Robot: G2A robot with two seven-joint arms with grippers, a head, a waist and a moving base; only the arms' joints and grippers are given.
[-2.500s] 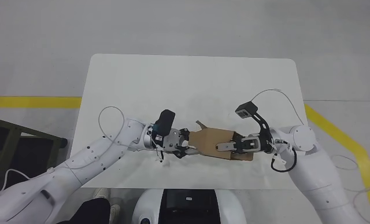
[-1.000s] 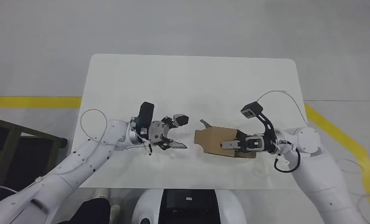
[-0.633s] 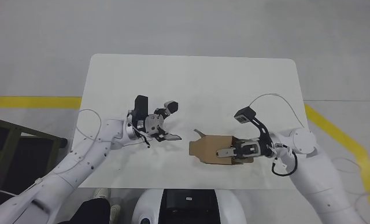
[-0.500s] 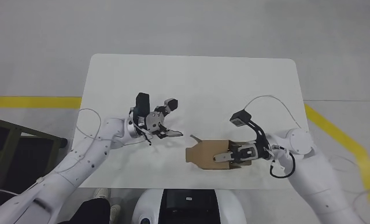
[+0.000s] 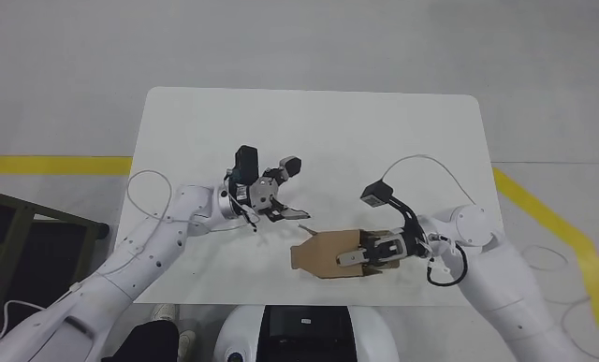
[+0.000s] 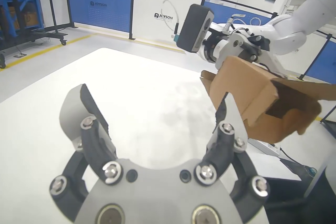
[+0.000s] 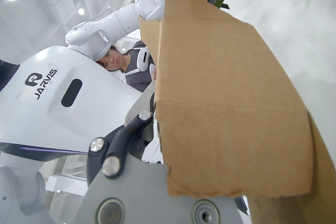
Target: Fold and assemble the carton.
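Carton (image 5: 316, 254) sits over the near part of the table (image 5: 402, 137), right of centre and close to the front edge. Cannot tell from above whether its underside touches the tabletop; the left wrist view suggests it is held up. Right gripper (image 5: 348, 258) is clamped on one wall at the carton's right end. One finger lies along the top panel, and the other is hidden behind the cardboard. Left gripper (image 5: 298, 188) hangs apart from the carton, beyond its left end and farther from the front edge, with its fingers spread wide and nothing between them. The long axis runs side to side across the table, roughly in line with the right forearm. The unfinished end points toward the left arm, with one loose flap (image 5: 306, 230) sticking out at the far corner and a dark opening showing beside it. Risks as I judge them: the whole carton hangs from a pinch on a single thin wall, so any push on the free end levers against that grip. The wall could crease, or the carton could twist or slide out. If the left gripper comes in off-line, it may catch the raised flap and bend it the wrong way, or shove the sleeve out of square rather than tuck it. This near the front edge, a dropped carton could well go off the table.
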